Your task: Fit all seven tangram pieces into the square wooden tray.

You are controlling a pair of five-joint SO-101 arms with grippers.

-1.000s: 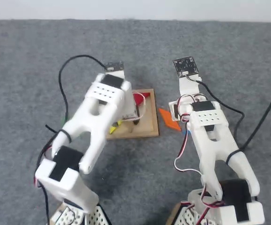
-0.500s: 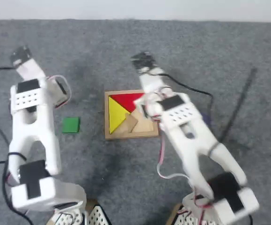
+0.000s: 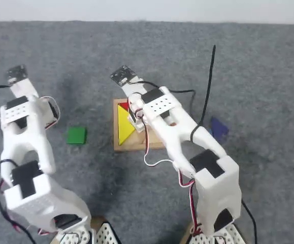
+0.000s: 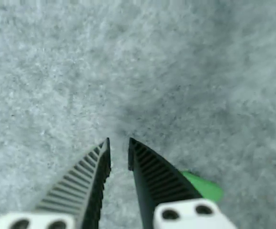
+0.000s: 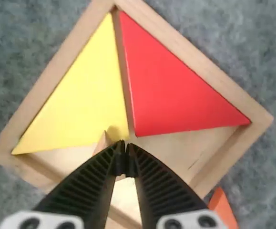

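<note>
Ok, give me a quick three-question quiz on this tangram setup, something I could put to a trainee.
1. True or false: the green square lies on the carpet, outside the wooden tray.
2. Which pieces sit in the tray already? A) the yellow triangle and the red triangle; B) the green square alone; C) none.
3. Which arm's gripper hangs over the tray?

Key: 1 true. 2 A. 3 the right gripper, with its jaws shut.
</note>
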